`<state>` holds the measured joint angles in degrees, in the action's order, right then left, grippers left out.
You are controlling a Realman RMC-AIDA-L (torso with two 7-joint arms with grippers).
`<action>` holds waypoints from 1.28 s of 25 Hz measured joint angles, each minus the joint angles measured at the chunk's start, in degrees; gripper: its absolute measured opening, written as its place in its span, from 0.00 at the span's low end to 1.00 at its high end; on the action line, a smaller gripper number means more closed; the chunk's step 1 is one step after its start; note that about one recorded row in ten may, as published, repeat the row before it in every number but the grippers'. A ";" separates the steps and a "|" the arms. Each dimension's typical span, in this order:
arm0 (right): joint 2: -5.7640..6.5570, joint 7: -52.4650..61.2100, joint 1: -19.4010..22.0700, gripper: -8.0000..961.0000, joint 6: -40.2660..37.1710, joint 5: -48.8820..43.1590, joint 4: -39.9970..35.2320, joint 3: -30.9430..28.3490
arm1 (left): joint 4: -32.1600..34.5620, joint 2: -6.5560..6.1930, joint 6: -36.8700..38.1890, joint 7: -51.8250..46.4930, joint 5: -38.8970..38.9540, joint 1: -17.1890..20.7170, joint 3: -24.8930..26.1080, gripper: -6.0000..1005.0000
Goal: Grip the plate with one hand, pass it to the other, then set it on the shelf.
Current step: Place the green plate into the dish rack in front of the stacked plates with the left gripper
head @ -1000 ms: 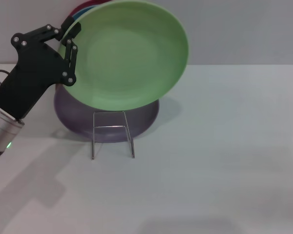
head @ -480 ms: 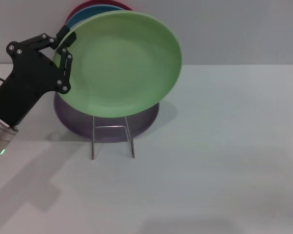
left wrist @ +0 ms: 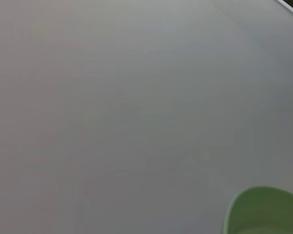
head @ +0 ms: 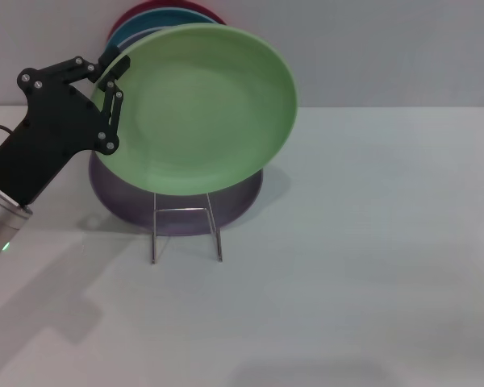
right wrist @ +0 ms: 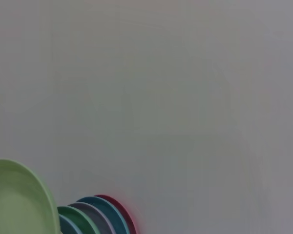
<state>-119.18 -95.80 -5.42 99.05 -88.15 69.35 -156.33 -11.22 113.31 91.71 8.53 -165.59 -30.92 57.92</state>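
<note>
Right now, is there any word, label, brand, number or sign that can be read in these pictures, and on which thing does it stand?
None can be read.
The plate, held at its rim by the left end effector, is plain.
The shelf and the lavender plate carry no text.
The table shows no marks.

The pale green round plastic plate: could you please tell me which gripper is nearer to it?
Left. The left gripper clamps the pale green round plastic plate at its rim; the right gripper is out of view.
</note>
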 joint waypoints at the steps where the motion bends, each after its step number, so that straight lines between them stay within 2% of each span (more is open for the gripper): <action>1: 0.00 0.00 0.00 0.72 0.00 0.00 0.00 0.00 | 0.00 0.00 0.00 0.00 0.00 0.00 0.00 0.13; 13: 0.00 0.00 -0.03 0.73 0.01 0.54 0.00 0.91 | 1.88 0.08 -0.27 0.00 0.00 0.16 -0.58 0.14; 32: 0.00 0.00 0.02 0.73 0.34 0.63 0.16 1.76 | 4.28 0.98 -1.69 -0.01 0.00 -0.18 -0.71 0.15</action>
<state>-119.18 -95.80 -5.40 99.39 -87.52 69.51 -154.57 -6.95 114.29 90.01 8.52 -165.58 -31.10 57.21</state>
